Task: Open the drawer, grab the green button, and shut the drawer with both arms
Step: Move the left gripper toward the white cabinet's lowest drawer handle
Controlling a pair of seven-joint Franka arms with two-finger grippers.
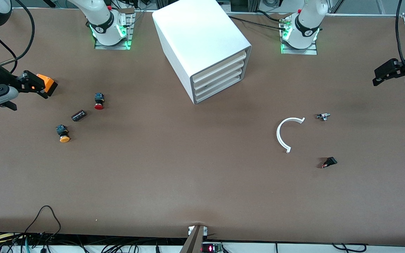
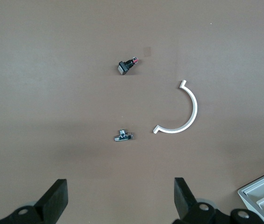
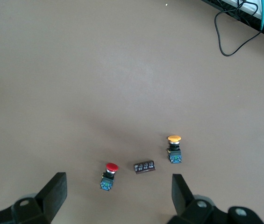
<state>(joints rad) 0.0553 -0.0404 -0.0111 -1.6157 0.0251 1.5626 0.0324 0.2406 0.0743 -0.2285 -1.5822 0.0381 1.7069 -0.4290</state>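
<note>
White cabinet, four drawers all shut; both end effectors spread and empty.

Matte off-white drawer (image 1: 220, 72) fronts are slanted, with no handle visible, stacked in the smooth boxy cabinet (image 1: 197, 33) near the arms' bases; a fingertip hooked at a front's edge looks like the only purchase, and the light plastic cabinet may slide when pulled. No green button shows, so it is presumably inside. Left end effector (image 1: 387, 73) hangs over the brown surface (image 1: 174, 168) by a stiff white arc (image 1: 285, 133), a small metal fitting (image 1: 323, 116) and a black switch (image 1: 329, 162). Right end effector (image 1: 35, 84) hangs near red button (image 1: 99, 101), orange button (image 1: 63, 133) and a dark cylinder (image 1: 78, 115).
</note>
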